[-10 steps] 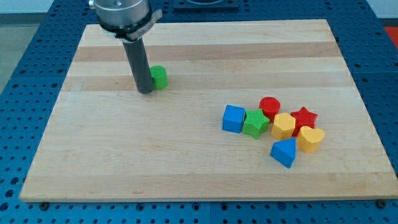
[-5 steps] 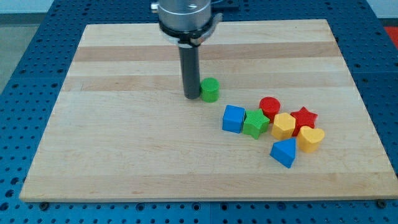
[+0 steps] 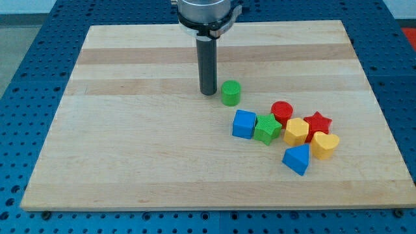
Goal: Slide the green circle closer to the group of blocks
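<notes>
The green circle (image 3: pixel 231 93) lies on the wooden board (image 3: pixel 130 156), just above and left of the group of blocks. My tip (image 3: pixel 208 93) stands just left of the green circle, a small gap apart. The group holds a blue cube (image 3: pixel 244 124), a green star (image 3: pixel 266 128), a red circle (image 3: pixel 281 112), a yellow hexagon (image 3: pixel 296 131), a red star (image 3: pixel 318 123), a yellow heart (image 3: pixel 324 144) and a blue triangle (image 3: pixel 297 158).
The board sits on a blue perforated table (image 3: pixel 26 78). The arm's round head (image 3: pixel 209 13) hangs over the board's top edge.
My tip pushed the green circle rightward and slightly down, from the board's upper left toward the group. The tip now sits slightly apart from it. The group has not moved.
</notes>
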### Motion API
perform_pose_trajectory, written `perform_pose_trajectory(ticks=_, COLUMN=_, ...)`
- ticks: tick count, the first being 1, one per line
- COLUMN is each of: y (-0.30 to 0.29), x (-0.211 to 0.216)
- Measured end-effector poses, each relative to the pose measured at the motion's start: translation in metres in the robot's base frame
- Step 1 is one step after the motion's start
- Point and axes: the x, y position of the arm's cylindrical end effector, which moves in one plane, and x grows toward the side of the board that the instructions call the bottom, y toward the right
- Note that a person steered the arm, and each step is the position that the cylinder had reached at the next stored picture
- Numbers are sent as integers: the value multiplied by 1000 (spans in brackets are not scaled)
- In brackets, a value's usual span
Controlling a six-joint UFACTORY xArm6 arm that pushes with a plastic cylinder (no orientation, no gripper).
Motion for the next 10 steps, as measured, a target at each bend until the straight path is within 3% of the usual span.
perform_pose_trajectory(ticks=2, y=50, x=-30)
perform_pose_trajectory(ticks=5, y=79, x=-8)
perform_pose_trajectory(ticks=6, y=79, x=18)
perform_pose_trajectory(ticks=7, y=87, x=-8)
perform_pose_trajectory(ticks=8, y=35, x=-23)
perform_pose_trajectory(ticks=9, y=24, x=-9)
perform_pose_trajectory(ticks=10, y=59, x=46)
